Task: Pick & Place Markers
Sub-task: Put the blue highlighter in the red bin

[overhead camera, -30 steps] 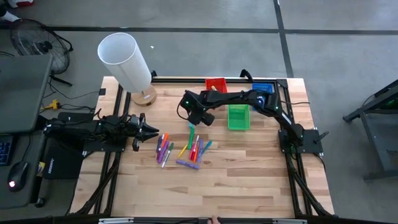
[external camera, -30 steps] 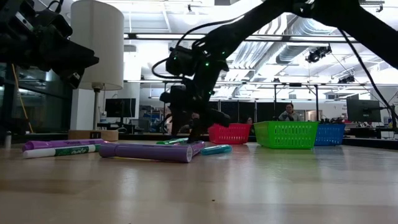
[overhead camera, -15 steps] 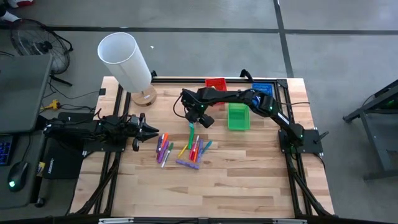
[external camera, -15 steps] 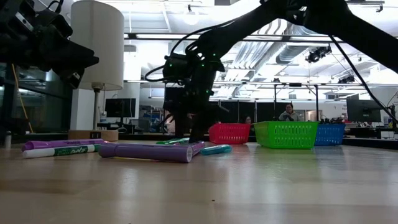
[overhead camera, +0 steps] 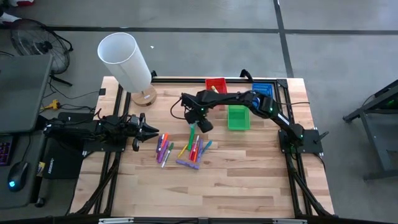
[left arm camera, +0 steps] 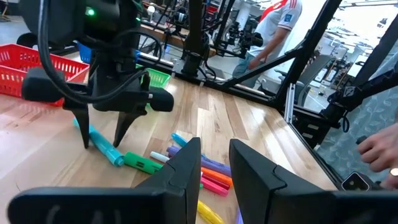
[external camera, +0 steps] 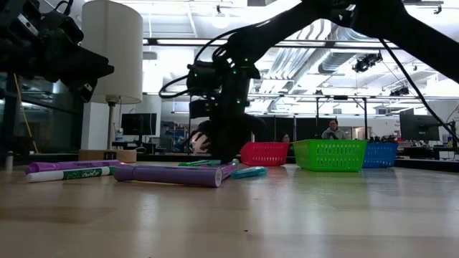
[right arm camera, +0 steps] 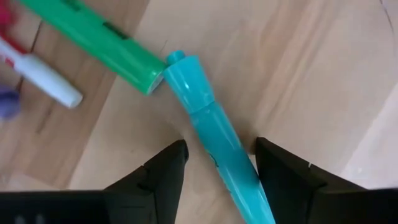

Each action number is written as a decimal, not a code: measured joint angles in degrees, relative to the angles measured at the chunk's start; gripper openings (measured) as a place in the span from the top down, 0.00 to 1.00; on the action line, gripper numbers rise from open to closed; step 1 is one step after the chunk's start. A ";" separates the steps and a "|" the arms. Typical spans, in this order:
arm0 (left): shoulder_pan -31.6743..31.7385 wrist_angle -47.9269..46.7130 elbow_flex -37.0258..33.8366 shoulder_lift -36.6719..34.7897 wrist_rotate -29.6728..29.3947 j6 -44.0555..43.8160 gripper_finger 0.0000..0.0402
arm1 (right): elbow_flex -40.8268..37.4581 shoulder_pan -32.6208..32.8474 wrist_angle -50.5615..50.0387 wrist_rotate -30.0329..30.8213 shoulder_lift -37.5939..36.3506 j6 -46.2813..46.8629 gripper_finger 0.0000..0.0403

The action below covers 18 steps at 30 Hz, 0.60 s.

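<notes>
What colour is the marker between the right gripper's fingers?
Teal. The marker lies on the wood between the right gripper's open fingers, clearest in the right wrist view.

3 trays (overhead camera: 238, 117) (red, green, blue), 1 lamp (overhead camera: 126, 61), roughly a dozen markers (overhead camera: 186, 149) left of the trays.

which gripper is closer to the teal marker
Right. The right gripper is down over the teal marker, one finger either side of it. The left gripper waits at the pile's far side, well away.
</notes>
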 joint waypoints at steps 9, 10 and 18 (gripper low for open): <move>0.00 0.00 0.00 0.02 0.00 0.00 0.79 | -0.11 0.71 -0.66 3.71 -0.04 17.24 0.57; 0.00 0.00 0.00 0.01 0.00 0.02 0.79 | -0.11 0.72 -0.66 3.79 -0.04 18.86 0.58; 0.00 0.00 -0.01 0.01 0.02 0.01 0.79 | -0.13 0.71 -0.07 4.16 -0.06 27.29 0.71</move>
